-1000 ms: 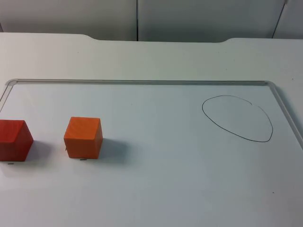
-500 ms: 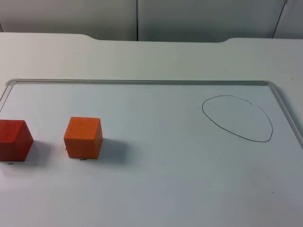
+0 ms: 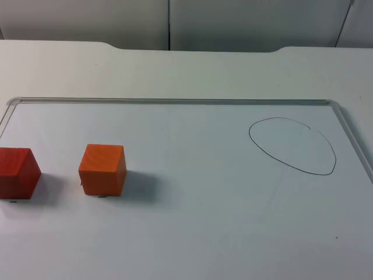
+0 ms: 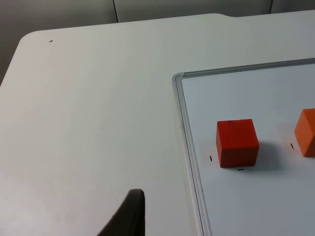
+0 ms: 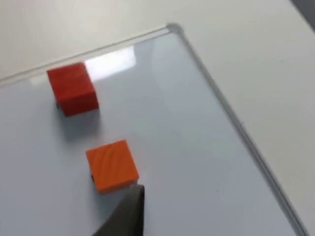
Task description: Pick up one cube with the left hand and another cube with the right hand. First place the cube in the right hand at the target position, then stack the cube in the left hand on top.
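A red cube [image 3: 17,172] sits at the whiteboard's left edge, and an orange cube [image 3: 102,169] rests a short way to its right. A hand-drawn black oval [image 3: 291,146] marks a spot on the board's right half. In the left wrist view my left gripper [image 4: 130,216] hovers over the bare table outside the board's frame, well short of the red cube [image 4: 237,142]; the orange cube [image 4: 306,132] lies beyond it. In the right wrist view my right gripper [image 5: 129,211] hangs close beside the orange cube [image 5: 112,164], with the red cube [image 5: 73,88] farther off.
The whiteboard's raised metal frame [image 3: 175,101] borders the work area on the white table [image 3: 186,70]. A grey partition wall [image 3: 169,23] closes the far side.
Both cubes stay where they were.
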`<state>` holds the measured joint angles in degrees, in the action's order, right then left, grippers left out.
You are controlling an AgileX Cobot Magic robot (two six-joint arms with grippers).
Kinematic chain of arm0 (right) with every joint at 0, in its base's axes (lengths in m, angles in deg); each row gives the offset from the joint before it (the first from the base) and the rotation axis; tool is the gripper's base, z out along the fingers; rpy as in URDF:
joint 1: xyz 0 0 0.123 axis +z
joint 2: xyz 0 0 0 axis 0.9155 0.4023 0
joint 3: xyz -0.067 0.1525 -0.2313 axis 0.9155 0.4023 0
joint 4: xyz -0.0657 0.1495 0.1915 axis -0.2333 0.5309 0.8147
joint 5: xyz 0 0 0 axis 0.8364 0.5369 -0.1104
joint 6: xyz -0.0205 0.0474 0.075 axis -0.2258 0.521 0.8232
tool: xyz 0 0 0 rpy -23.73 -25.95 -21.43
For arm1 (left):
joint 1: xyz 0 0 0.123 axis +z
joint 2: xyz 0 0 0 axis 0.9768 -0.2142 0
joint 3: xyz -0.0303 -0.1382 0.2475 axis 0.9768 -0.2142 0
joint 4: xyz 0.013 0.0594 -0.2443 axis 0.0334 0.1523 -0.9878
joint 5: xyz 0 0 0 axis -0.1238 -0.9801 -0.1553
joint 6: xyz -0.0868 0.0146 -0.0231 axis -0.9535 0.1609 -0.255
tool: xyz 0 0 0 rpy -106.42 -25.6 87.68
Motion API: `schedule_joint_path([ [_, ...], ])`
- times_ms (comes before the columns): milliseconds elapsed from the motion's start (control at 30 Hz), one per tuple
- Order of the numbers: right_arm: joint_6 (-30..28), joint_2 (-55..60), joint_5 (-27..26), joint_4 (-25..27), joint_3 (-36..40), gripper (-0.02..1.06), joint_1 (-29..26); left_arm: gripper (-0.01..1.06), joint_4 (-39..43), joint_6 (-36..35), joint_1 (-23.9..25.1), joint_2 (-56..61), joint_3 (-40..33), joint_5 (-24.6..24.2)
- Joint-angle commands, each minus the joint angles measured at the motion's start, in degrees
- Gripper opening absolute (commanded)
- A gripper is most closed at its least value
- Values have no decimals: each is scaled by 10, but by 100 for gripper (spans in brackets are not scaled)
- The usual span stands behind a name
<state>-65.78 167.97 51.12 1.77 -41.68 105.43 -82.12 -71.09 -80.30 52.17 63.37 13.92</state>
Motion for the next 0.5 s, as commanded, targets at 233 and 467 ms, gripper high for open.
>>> schedule_joint_path([
  [233, -38, 119, 50, -74, -48, 103, 73, 105, -3, -1, 2, 3, -5, 1],
  [467, -53, 181, 43, -86, -54, 103, 90, 105, -3, -1, 2, 3, -5, 1],
])
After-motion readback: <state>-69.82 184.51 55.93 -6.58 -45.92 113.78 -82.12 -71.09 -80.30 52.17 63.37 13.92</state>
